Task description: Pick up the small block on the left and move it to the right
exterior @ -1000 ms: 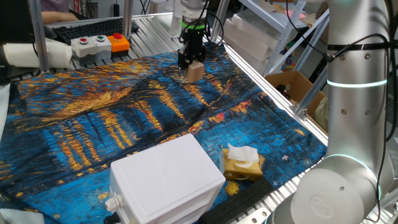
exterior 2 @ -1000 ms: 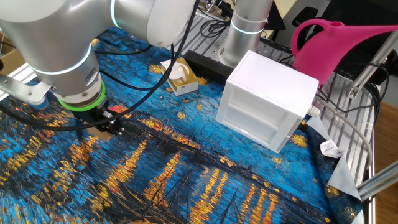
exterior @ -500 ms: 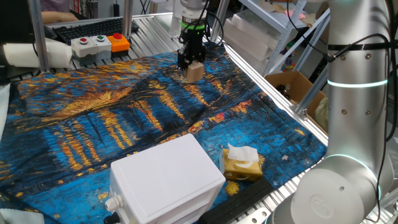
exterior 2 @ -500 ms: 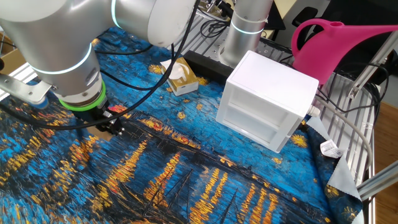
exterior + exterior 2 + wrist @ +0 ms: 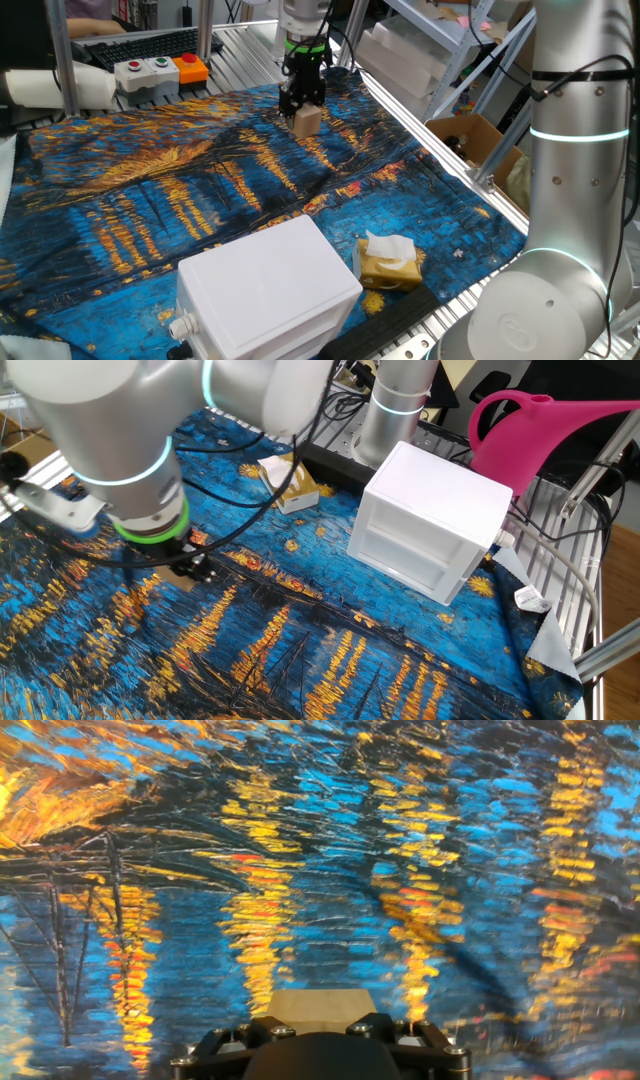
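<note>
Gripper (image 5: 303, 104) is clamped on the small block (image 5: 307, 121), black fingers on opp. sides of it, at the far side of the painted cloth (image 5: 200, 180) in one fixed view. Block hangs under the fingers w/ its tan faces showing; held above the cloth, not touching it. Green ring (image 5: 305, 44) sits on the wrist above the black hand.

Hand view: block (image 5: 313, 1005) shows as a pale tan patch at the bottom edge, tucked behind the black gripper body (image 5: 325, 1048) (fingers themselves not visible here). Cloth (image 5: 300, 850) fills the rest of the view, blue w/ yellow and orange streaks, somewhat blurred.

Other fixed view: arm (image 5: 140, 450) covers most of the left side, green ring (image 5: 150, 530) low on it, black hand (image 5: 192, 563) just below. Block is partly hidden there, shows as a tan patch by the hand.

White box (image 5: 265, 290) stands near the front edge of the cloth, well apart from the block. Yellow-brown packet (image 5: 388, 265) w/ white tissue lies just beside the box. Pink watering can (image 5: 530, 430) sits behind the box (image 5: 430, 520) in the other fixed view. Button panel (image 5: 160, 68) (red, green, orange) sits beyond the far edge of the cloth.
</note>
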### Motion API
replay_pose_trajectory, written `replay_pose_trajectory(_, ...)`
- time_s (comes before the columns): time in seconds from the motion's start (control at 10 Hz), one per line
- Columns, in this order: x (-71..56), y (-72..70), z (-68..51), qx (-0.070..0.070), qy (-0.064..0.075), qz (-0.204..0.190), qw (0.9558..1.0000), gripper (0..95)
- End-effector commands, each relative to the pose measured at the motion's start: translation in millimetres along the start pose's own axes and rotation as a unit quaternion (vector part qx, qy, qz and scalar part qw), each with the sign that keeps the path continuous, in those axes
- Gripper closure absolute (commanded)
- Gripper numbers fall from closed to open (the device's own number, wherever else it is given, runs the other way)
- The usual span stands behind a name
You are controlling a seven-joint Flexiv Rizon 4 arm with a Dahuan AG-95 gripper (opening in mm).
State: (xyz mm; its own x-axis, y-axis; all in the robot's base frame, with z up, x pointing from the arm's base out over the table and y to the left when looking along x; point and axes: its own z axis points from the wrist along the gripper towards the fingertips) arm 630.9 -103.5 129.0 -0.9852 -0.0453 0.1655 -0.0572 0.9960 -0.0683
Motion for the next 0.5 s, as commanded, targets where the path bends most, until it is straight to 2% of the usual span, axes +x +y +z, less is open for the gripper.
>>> replay_pose_trajectory(0.1, 3.0, 7.1, -2.5, 0.000, 0.002, 0.012, 0.9999, 95.0)
replay_pose_trajectory(0.2, 8.5, 16.7, -5.7, 0.000, 0.003, 0.023, 0.9997, 95.0)
replay_pose_trajectory(0.5, 14.7, 26.8, -8.3, 0.000, 0.005, 0.033, 0.9994, 95.0)
